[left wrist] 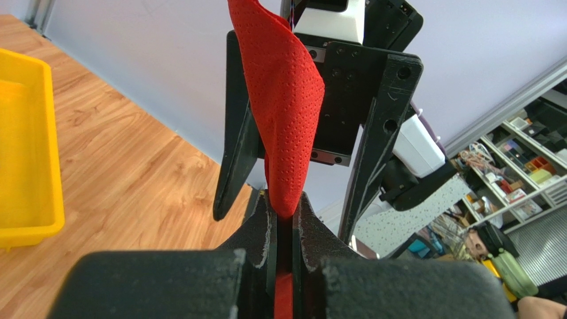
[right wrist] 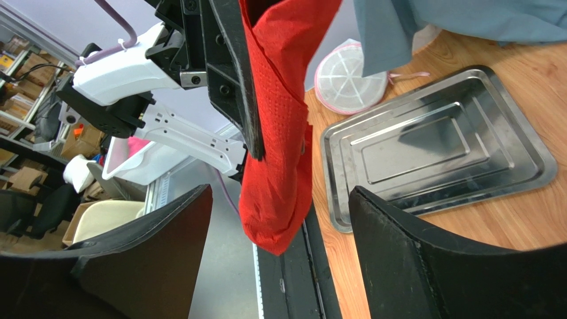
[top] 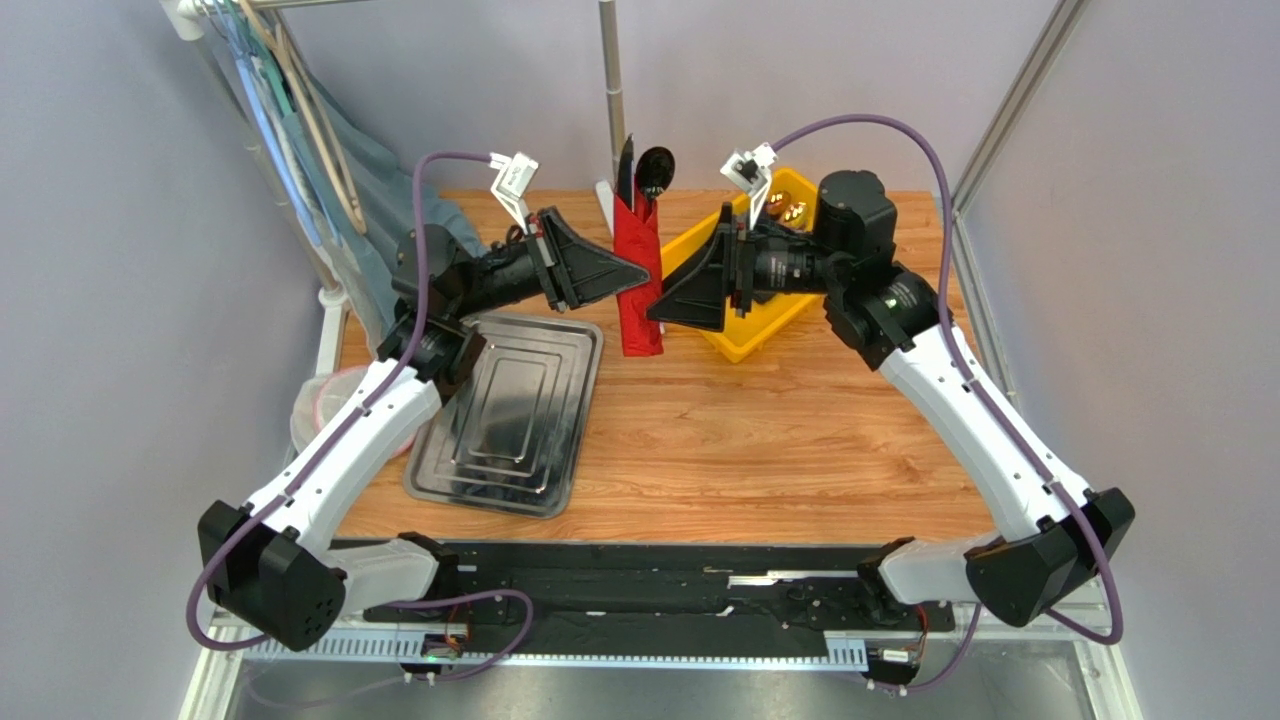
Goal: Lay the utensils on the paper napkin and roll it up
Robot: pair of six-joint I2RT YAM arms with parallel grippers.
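Currently, your left gripper (left wrist: 285, 214) is clamped tight on the paper napkin (left wrist: 286, 113), which is wound into a slim red roll and held upright in the air above the back of the table (top: 781, 435). In the left wrist view the two pads meet with only the thin red paper pinched between them, around the middle of the roll, and the upper part of the roll rises above the grip with a slight bulge. From the overhead camera you can see the utensils (top: 652, 168) sticking out of the top of the roll as dark tips, one of them a round spoon bowl; how many pieces sit inside you cannot tell. Your right gripper (right wrist: 279, 194) faces the roll from the other side with its jaws spread wide and nothing in them. In its own wrist view the roll's lower end hangs in the gap, apart from both black fingers (right wrist: 426, 259). The two grippers are nearly nose to nose, with the roll between them. Below and to your left, the steel tray (top: 511, 413) lies flat on the wood with nothing in it. The yellow bin (top: 769, 308) sits behind the right gripper at the back right of the table. The napkin is off the table surface entirely.
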